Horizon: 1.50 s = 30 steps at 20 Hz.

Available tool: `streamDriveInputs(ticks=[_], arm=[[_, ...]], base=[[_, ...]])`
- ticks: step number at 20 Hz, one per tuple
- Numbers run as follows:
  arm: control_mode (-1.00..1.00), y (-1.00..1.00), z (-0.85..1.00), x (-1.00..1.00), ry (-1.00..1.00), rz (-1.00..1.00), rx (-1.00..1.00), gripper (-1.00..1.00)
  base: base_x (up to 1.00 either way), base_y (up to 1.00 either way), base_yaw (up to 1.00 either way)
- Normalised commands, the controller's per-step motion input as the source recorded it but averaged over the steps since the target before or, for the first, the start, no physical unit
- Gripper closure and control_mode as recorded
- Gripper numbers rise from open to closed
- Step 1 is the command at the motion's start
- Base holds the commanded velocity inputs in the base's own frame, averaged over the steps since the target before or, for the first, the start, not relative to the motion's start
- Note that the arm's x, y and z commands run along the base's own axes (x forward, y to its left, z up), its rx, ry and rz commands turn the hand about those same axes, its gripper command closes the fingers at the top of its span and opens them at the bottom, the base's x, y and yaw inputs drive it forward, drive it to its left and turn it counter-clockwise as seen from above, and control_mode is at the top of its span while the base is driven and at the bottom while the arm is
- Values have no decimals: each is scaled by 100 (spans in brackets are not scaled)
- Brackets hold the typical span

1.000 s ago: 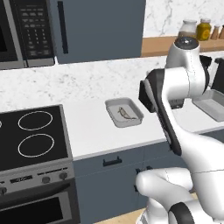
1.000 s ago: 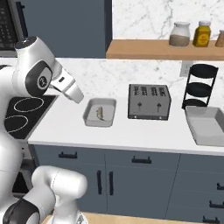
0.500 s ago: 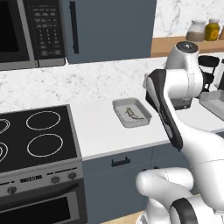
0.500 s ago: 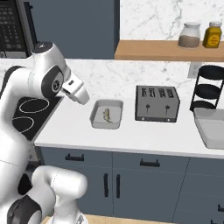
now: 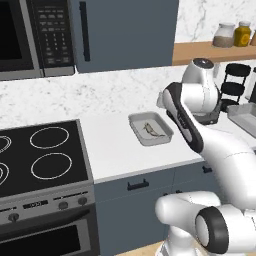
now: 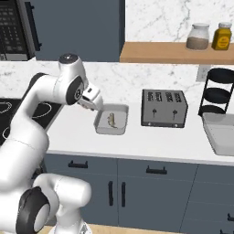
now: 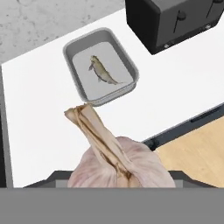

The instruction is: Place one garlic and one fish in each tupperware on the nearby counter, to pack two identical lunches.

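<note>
A pale pinkish garlic bulb [image 7: 117,162] sits large in the hand view, its pointed tip up; my gripper [image 6: 95,101] is shut on it and the fingertips show on either side of the bulb. Beyond it on the white counter [image 6: 151,142] lies a light-grey tupperware [image 7: 72,46] holding one grey-brown fish [image 7: 102,70]. From the base, the same tupperware [image 6: 98,126] [image 5: 137,132] with the fish [image 6: 111,120] [image 5: 153,129] lies just right of my hand. A second tupperware [image 6: 222,140] [image 5: 246,116] rests at the counter's far right.
A dark toaster [image 6: 164,108] [image 7: 175,19] stands between the two containers. A black tiered rack [image 6: 219,91] is behind the far one. The stovetop [image 5: 40,160] lies to the left, and a wooden shelf with jars [image 6: 173,51] hangs above.
The views shifted slightly as the base moved. My hand, still holding the garlic, has swung right, closer to the tupperware with the fish.
</note>
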Motion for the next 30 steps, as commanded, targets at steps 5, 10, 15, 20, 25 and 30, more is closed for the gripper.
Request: streamDriveInputs(ticks=[5, 10, 15, 20, 25, 30], arm=[[-100, -7, -35, 71, 2, 6, 0, 100], [-100, -22, -50, 78, 0, 0, 2, 100], [-100, -16, -43, 79, 0, 0, 8, 100], [-100, -13, -44, 93, 4, 0, 3, 100], [-100, -12, -46, 84, 9, 0, 0, 100], [-100, -4, -44, 75, 9, 0, -1, 100]], base=[[0, 0, 0], [0, 0, 0], [0, 0, 0], [0, 0, 0], [0, 0, 0], [0, 0, 0]])
